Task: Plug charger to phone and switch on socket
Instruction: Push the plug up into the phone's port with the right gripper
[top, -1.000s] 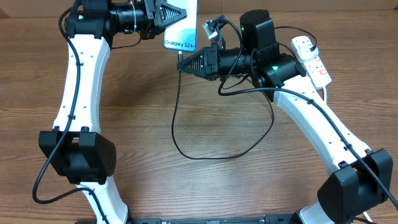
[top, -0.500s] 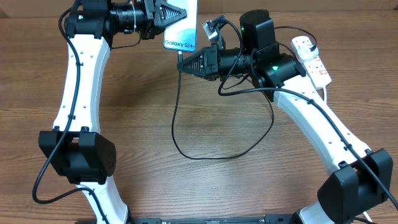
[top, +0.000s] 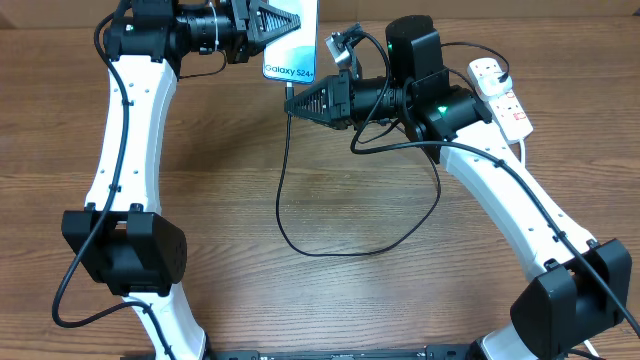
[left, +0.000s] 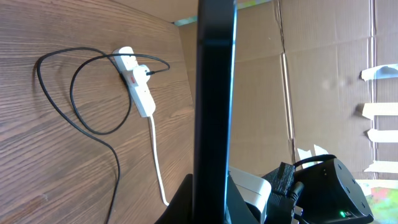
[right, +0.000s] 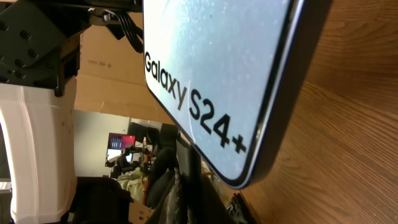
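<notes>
Wood tabletop (top: 230, 290), socket (top: 512, 108) (charger plug (top: 497, 73) inside)

The phone (top: 301, 55) runs off the overhead view's top edge.

Robot lab: wooden table (top: 350, 300), cardboard screens (left: 323, 93) behind.

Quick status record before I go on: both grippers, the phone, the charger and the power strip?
left gripper: shut on phone, screen towards the overhead camera
right gripper: shut on charger near its connector tip
connector tip: at the phone's bottom edge; seated or not, cannot tell
power strip: charger plug in it; on or off, cannot tell
</notes>
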